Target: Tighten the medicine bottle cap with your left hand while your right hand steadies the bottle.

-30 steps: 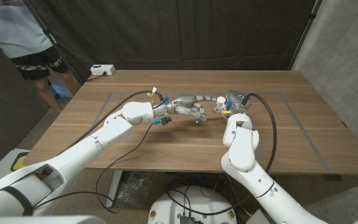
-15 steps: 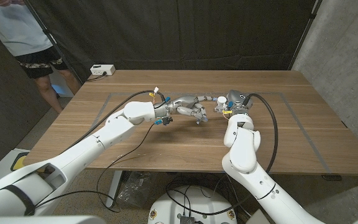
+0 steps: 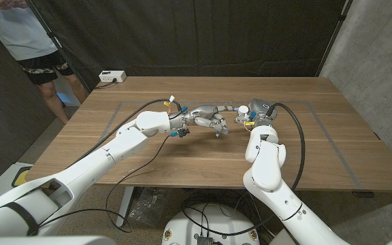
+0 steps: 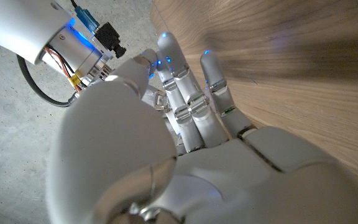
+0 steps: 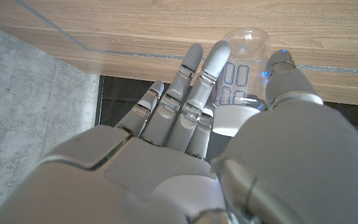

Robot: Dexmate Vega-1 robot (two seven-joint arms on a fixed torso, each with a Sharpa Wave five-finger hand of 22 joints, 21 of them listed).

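Bottle [image 3: 241,113] is held above the table, white cap [image 3: 241,109] on top. Right hand [image 3: 256,111] wraps the bottle, fingers [image 5: 211,68] along its clear body. Left hand [image 3: 209,118] just beside the cap, fingers [image 4: 169,56] extended toward it; cannot tell if they're touching it.

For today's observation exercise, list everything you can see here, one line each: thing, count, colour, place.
medicine bottle: one, clear with a white cap, above mid-table, between the two hands
table: one, brown wood, with thin lines marked on it
power strip: one, white, far left table corner
curtain: one, black, behind the table
person: one, light shirt and dark shorts, far left
left hand: one, silver, beside the cap
right hand: one, silver, holds the bottle
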